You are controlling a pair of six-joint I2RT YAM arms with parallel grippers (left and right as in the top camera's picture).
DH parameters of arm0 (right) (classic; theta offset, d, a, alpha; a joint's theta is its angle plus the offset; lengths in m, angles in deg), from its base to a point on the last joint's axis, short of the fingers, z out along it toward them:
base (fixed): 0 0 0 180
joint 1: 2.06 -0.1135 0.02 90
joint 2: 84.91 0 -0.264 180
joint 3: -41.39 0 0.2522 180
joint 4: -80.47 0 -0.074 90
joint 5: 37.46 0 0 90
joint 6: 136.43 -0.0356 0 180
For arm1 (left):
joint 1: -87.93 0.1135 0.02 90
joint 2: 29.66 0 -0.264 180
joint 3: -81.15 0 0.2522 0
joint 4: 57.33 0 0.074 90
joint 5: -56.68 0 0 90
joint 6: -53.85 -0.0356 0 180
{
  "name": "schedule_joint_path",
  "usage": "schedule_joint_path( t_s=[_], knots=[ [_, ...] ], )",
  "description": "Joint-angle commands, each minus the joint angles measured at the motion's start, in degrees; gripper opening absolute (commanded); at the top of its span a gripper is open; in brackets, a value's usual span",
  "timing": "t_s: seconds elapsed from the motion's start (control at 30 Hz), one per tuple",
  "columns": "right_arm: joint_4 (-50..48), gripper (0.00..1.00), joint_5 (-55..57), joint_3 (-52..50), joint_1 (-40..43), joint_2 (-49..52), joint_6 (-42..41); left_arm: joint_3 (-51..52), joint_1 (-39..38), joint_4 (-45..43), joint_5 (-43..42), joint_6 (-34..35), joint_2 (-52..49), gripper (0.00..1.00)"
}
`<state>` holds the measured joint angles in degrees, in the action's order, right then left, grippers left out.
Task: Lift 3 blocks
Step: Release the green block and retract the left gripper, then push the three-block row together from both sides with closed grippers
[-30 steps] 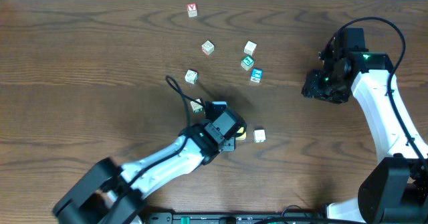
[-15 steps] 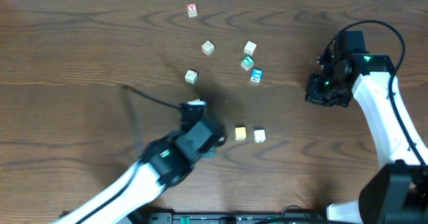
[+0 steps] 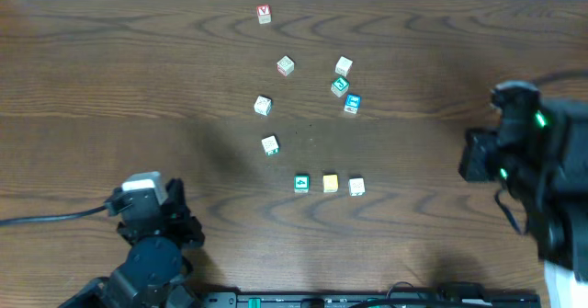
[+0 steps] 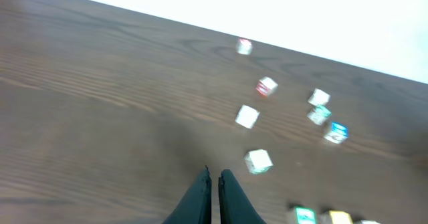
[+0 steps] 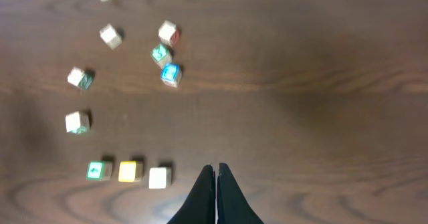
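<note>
Your left hand (image 4: 214, 173) withdrew to seven o'clock; it and your right hand (image 5: 216, 168) are pressed together, empty. Descend like that and you'll likely stay clear of the green-faced wooden cube (image 3: 301, 184), yellow wooden cube (image 3: 331, 183) and pale wooden cube (image 3: 356, 188).

In the left wrist view the green-faced block (image 4: 304, 216) and the yellow block (image 4: 339, 217) are cut off by the bottom edge; both are blurred, and their marks cannot be read.

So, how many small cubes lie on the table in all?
10. Front row: green cube, yellow cube, pale cube. One far cube stands alone by the back edge. Six middle cubes lie scattered between. None appears hidden.
</note>
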<state>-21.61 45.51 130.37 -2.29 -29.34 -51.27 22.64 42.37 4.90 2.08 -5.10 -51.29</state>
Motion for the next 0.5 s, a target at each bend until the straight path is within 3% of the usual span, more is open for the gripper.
schedule_joint_path(
  t_s=[0.0,0.13,0.23,0.47],
  knots=[
    [-1.7,0.01,1.9,-7.9,0.9,-1.5,0.0,3.2,2.4,0.8,2.2,-1.4,-0.5,0.07],
    [-5.1,0.01,-7.5,-18.3,3.8,0.0,-0.9,5.2,5.4,-1.5,-1.1,-0.2,-3.6,0.07],
    [-10.8,0.01,-17.7,-24.2,4.8,2.6,-2.7,7.7,8.2,-6.9,-8.3,-2.5,-7.4,0.07],
    [-20.3,0.01,-23.1,-30.6,3.2,10.1,-6.7,12.9,16.5,-20.3,-25.6,-3.6,-22.6,0.07]
  ],
)
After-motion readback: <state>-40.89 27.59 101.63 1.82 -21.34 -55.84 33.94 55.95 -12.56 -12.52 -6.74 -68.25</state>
